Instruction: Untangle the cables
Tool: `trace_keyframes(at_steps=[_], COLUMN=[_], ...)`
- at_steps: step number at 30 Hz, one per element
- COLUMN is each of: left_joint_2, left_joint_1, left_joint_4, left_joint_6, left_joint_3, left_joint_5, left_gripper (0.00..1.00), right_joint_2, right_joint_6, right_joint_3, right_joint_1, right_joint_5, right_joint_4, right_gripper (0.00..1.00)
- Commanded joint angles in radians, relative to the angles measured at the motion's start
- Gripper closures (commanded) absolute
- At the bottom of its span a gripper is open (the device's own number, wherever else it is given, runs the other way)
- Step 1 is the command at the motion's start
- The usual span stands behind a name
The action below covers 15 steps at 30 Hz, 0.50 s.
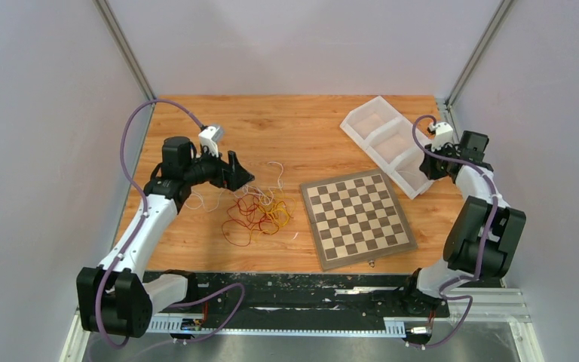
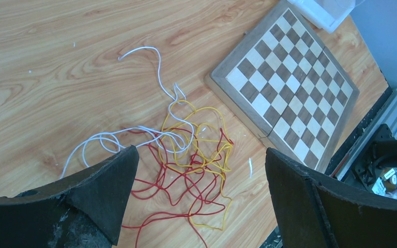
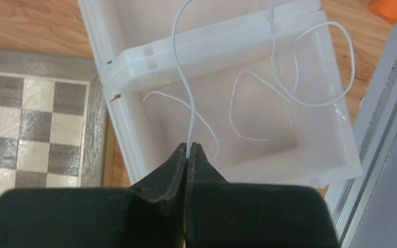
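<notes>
Three colours in the top view: saw the cables [image 1: 260, 211], red, yellow and white, in a messy pile on the wooden table [image 1: 286, 128], just left of the chessboard [image 1: 358, 217]. Saw the left gripper [image 1: 243, 175] above the pile and the right gripper [image 1: 430, 167] over the clear tray [image 1: 381, 139]. Through the left wrist, saw wide-apart fingers [image 2: 108, 186] holding nothing, the pile down between them. Through the right wrist, saw the right gripper pinched tight on one white cable [image 3: 191, 124], more white cable lying inside the tray.
</notes>
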Motion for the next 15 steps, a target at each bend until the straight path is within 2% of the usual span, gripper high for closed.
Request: trace_keyframes(at_steps=[1,7,12,13,15], left_joint_2=[0.019,0.023,0.022,0.022,0.022], left_joint_1=[0.002,0.002,0.001,0.001,0.001], left_joint_4=[0.015,0.017,0.013,0.012,0.012], left_joint_6=[-0.011,-0.011,-0.001,0.0,0.0], left_joint_3=[0.039,0.039,0.037,0.037,0.038], left_joint_5=[0.007,0.0,0.002,0.003,0.003], left_gripper=[0.0,0.0,0.0,0.0,0.0], right_joint_2=[0.1,0.187,0.175,0.158,0.127], right_joint_6=[0.142,0.197,0.181,0.181,0.176], right_joint_3=[0.125,0.164,0.195,0.201,0.222], right_joint_1=[-0.018,-0.018,-0.026,-0.029,-0.035], right_joint_5=[0.029,0.075,0.045,0.033,-0.006], right_joint_4=[0.026,0.014,-0.045,-0.052,-0.072], right_gripper=[1.0,0.95,0.52,0.47,0.43])
